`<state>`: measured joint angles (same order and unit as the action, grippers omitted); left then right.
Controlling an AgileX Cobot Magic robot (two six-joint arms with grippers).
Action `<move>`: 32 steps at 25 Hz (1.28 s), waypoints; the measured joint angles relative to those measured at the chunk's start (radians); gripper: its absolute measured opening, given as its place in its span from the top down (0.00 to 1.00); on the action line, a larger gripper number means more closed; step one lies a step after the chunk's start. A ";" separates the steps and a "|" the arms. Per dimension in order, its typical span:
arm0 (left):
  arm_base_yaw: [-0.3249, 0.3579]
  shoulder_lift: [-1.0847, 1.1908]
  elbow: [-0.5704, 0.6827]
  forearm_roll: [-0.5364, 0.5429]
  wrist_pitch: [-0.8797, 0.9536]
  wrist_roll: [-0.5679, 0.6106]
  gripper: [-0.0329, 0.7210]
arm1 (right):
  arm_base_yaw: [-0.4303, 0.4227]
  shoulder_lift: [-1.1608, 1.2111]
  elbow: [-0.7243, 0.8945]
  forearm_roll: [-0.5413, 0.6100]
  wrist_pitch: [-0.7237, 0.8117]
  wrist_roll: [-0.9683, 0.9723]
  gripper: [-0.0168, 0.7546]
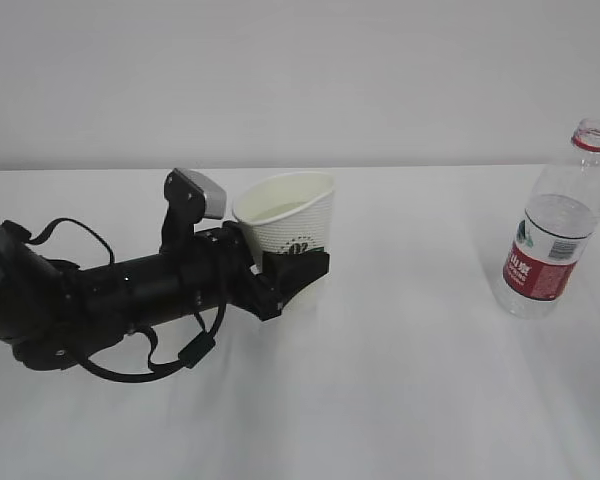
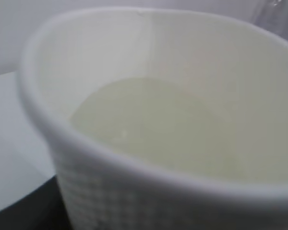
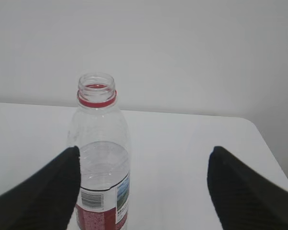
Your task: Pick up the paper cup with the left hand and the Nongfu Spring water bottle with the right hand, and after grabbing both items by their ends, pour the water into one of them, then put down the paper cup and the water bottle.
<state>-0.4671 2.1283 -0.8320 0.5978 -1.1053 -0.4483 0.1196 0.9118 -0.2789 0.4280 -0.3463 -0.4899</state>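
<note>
The white paper cup [image 1: 290,215] with its dark green logo sits left of centre, leaning slightly. My left gripper [image 1: 298,264] is shut on its lower part, one black finger [image 1: 302,270] across the front. From the left wrist the cup [image 2: 158,72] fills the view, and clear water [image 2: 153,124] lies in its bottom. The Nongfu Spring water bottle [image 1: 552,235] stands upright and uncapped at the far right, partly full. In the right wrist view my right gripper [image 3: 145,154] is open wide. The bottle [image 3: 100,139] stands ahead of it, just behind the left finger [image 3: 48,196], and nothing holds it.
The white table [image 1: 400,380] runs back to a plain pale wall. Its right edge and far corner [image 3: 252,122] show in the right wrist view. My right arm is outside the exterior view.
</note>
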 joint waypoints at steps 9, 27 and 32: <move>0.099 0.000 0.064 -0.069 0.000 0.059 0.28 | 0.000 0.002 0.000 0.000 0.010 0.000 0.19; 0.142 -0.027 0.142 -0.306 -0.002 0.218 0.29 | 0.000 0.002 0.000 0.000 0.022 -0.002 0.19; 0.142 -0.027 0.155 -0.386 -0.002 0.226 0.29 | 0.000 0.002 0.000 0.000 0.022 -0.002 0.19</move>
<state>-0.3255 2.1014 -0.6772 0.2117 -1.1068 -0.2220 0.1196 0.9139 -0.2789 0.4285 -0.3242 -0.4914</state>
